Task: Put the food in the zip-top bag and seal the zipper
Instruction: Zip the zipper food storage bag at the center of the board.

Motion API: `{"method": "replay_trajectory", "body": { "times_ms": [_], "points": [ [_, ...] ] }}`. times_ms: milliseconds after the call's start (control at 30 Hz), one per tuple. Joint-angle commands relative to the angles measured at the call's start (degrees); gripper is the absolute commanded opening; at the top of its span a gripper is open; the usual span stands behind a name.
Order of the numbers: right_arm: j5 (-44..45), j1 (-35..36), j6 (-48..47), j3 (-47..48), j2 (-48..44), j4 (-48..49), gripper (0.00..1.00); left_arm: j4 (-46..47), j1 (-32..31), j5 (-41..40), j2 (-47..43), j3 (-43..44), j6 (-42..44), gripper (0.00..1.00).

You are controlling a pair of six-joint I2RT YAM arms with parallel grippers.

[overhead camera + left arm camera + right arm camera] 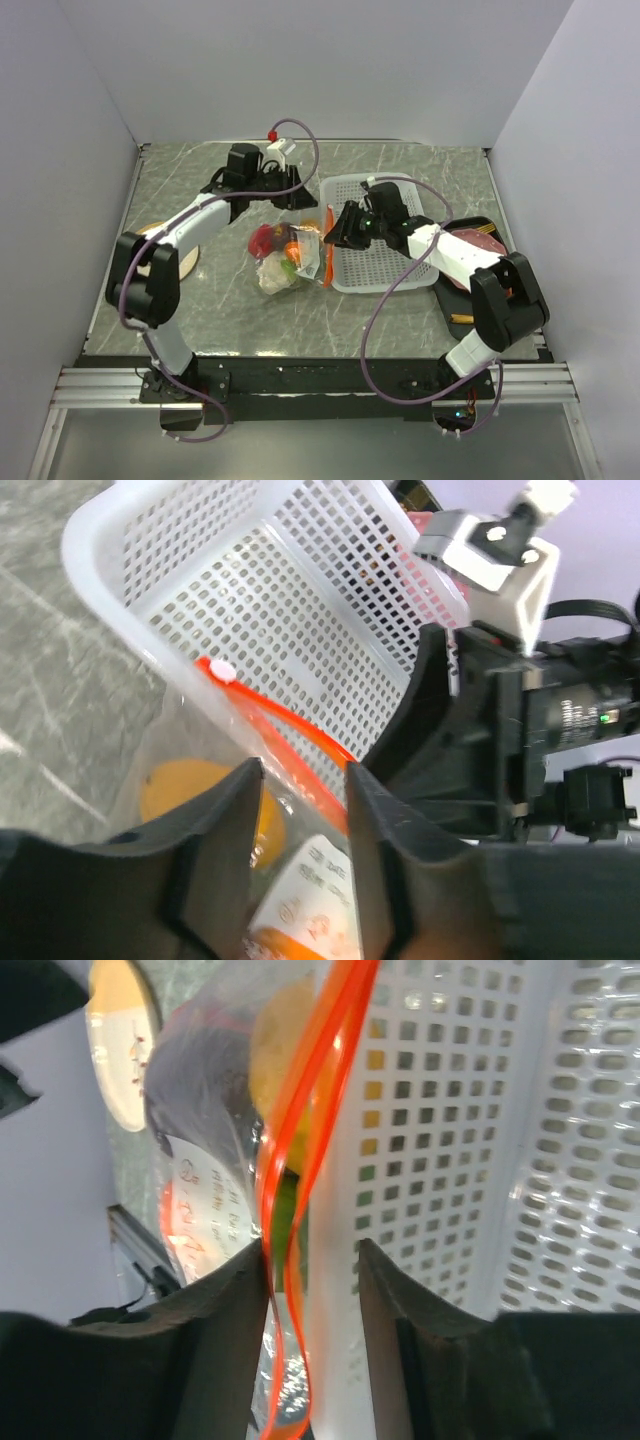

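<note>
The zip-top bag (278, 262) lies mid-table against the left wall of a white basket. It holds the food: a red pepper (263, 238), an orange (291, 250) and white cauliflower (272, 281). The orange-red zipper (327, 256) runs along the bag's right edge. My left gripper (293, 203) is open over the bag's far end; in the left wrist view (300, 780) the clear film, the orange (195, 792) and the zipper (290, 720) show between its fingers. My right gripper (333, 232) is open; in the right wrist view (312, 1260) the zipper (290, 1190) passes between its fingers, its two strips still parted.
The white perforated basket (385, 262) stands right of the bag and also shows in the left wrist view (300, 600) and the right wrist view (480, 1160). A black tray with a pink slab (470, 240) lies far right. A round wooden disc (184, 260) lies at the left.
</note>
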Motion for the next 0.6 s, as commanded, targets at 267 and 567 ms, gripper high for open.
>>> {"method": "replay_trajectory", "body": {
  "times_ms": [267,567],
  "points": [
    [7.84,-1.27,-4.69,4.62,-9.57,-7.84,0.52,0.11,5.67,20.19,13.80,11.66,5.82,0.65],
    [8.98,-3.82,-6.19,6.21,-10.19,-11.53,0.52,-2.37,6.64,29.18,20.32,16.06,9.18,0.71]
  ]
}}
